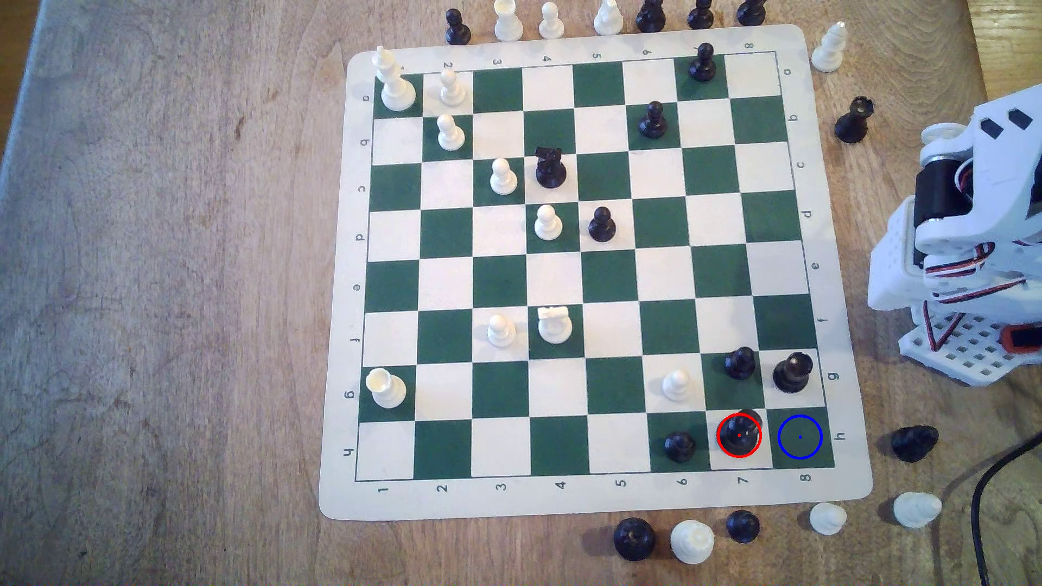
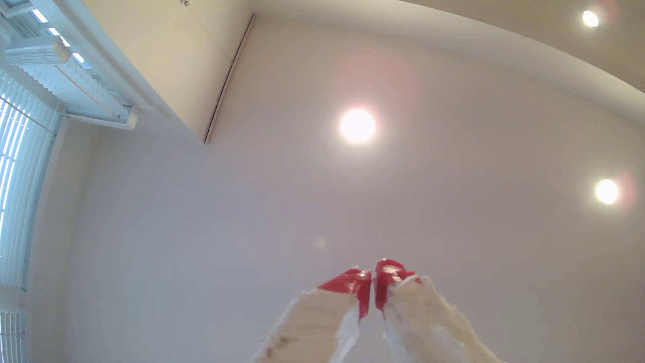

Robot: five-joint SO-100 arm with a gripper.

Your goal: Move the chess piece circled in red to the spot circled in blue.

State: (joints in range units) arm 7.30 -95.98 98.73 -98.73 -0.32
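Note:
The glossy black chess piece [image 1: 739, 434] stands inside a red ring on a white square of the board's near row, towards the exterior view's right. Beside it, on the dark green corner square, is the spot [image 1: 800, 436], marked by a blue ring and dot, with nothing on it. My white arm [image 1: 958, 225] is folded up off the board at the exterior view's right edge. In the wrist view my gripper [image 2: 372, 279] points up at the ceiling, its red-tipped fingers [image 2: 356, 284] pressed together with nothing between them.
Black pieces crowd the ringed one: a pawn [image 1: 679, 446] on its other side, and a pawn [image 1: 740, 362] and a taller piece [image 1: 792, 372] in the row behind. Captured pieces lie around the mat [image 1: 338, 496]. A black cable [image 1: 992, 479] runs at the near right.

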